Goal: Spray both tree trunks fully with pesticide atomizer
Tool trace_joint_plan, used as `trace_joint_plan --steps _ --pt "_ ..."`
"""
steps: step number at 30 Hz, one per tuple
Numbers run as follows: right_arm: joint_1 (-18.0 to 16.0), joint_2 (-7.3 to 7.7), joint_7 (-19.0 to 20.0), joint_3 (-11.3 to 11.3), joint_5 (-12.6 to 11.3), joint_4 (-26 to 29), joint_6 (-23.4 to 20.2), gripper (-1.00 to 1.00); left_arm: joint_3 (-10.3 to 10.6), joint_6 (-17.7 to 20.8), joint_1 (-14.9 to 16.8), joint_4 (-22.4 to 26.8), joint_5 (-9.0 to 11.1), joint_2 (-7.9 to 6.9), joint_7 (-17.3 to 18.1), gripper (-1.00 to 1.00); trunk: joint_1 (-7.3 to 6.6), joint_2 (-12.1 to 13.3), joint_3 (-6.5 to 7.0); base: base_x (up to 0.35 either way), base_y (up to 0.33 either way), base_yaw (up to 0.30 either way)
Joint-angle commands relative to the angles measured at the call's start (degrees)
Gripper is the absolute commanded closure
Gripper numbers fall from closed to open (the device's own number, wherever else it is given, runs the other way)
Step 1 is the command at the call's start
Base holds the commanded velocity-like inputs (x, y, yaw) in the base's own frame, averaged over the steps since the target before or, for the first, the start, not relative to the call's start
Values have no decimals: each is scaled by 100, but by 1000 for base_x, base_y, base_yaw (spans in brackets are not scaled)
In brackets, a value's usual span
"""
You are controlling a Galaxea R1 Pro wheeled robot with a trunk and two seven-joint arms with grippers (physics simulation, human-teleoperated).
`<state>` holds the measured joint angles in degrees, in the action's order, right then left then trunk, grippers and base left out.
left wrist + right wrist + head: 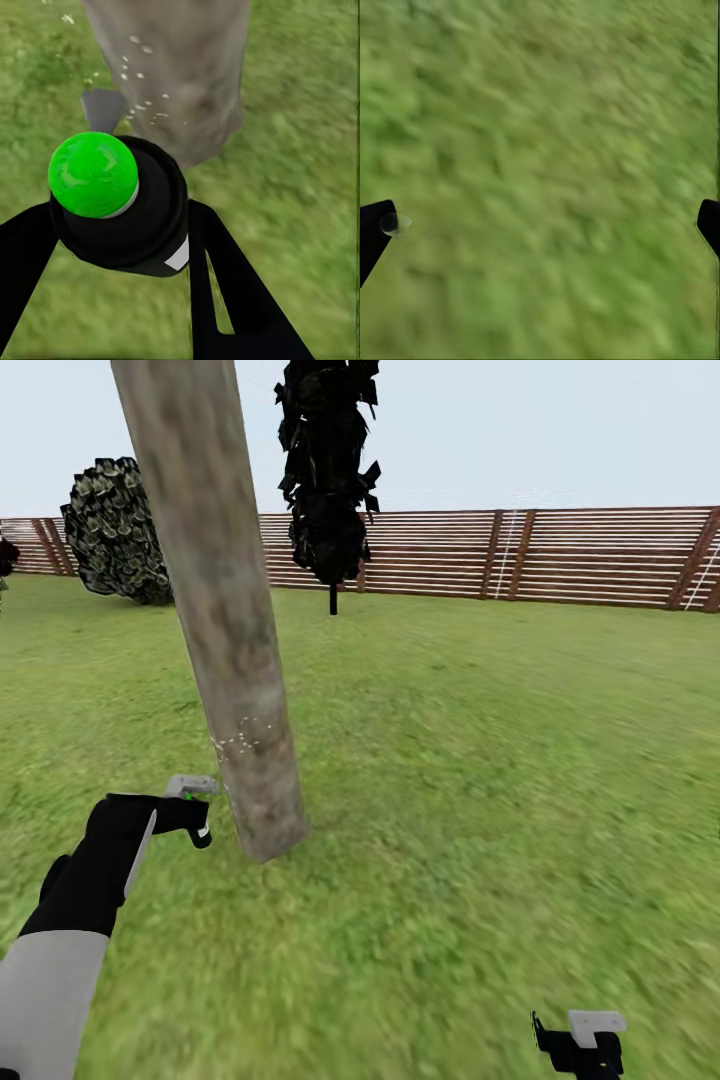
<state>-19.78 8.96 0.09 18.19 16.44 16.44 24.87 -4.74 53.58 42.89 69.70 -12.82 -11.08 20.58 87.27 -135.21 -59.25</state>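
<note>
Green lawn (480, 760) runs back to a brown slat fence (560, 555) under pale sky. My left gripper (195, 810) is clamped on the small black atomizer (124, 206), green cap up, held low just beside the base of the leaning tree trunk (225, 610). White specks dot the bark there. My right gripper (580, 1045) hangs spread wide over grass.

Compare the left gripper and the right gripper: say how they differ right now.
The left gripper is shut on the pesticide atomizer; the right gripper is open and holds nothing. The left gripper faces the tree trunk; the right gripper faces bare grass. Both have black fingers.
</note>
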Motion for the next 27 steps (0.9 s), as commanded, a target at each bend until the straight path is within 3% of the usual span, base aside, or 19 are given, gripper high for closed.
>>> trace_joint_plan --steps 1,9,13,15,18,20,22,24,27 --pt "0 0 0 0 0 0 0 -100 0 2 -4 0 6 0 6 100 0 0 0 6 -274 14" --pt "0 0 0 0 0 2 0 -100 -4 -2 -8 -84 16 3 8 100 0 0 0 100 -270 78" --pt "0 0 0 0 0 7 0 -100 -9 -35 -9 -632 20 10 -16 100 0 0 0 157 -265 268" --pt "0 0 2 0 0 6 0 -100 -9 -49 -9 -773 23 106 -17 100 0 0 0 162 -261 277" --pt "0 0 0 0 0 6 0 -100 -8 -75 -9 -837 -21 476 -33 100 0 0 0 164 -260 226" --pt "0 0 0 0 0 8 0 -100 -10 -81 -9 -882 -31 535 -32 100 0 0 0 164 -256 58" --pt "0 0 1 0 0 8 0 -100 -50 -96 -9 -1101 -44 486 -29 100 0 0 0 93 -137 21" --pt "0 0 3 0 0 9 0 -100 -72 -111 -9 -1296 -46 271 -28 100 0 0 0 18 -27 4" --pt "0 0 1 0 0 9 0 -100 -79 -208 -9 -1428 -31 70 -28 100 0 0 0 6 -9 1"
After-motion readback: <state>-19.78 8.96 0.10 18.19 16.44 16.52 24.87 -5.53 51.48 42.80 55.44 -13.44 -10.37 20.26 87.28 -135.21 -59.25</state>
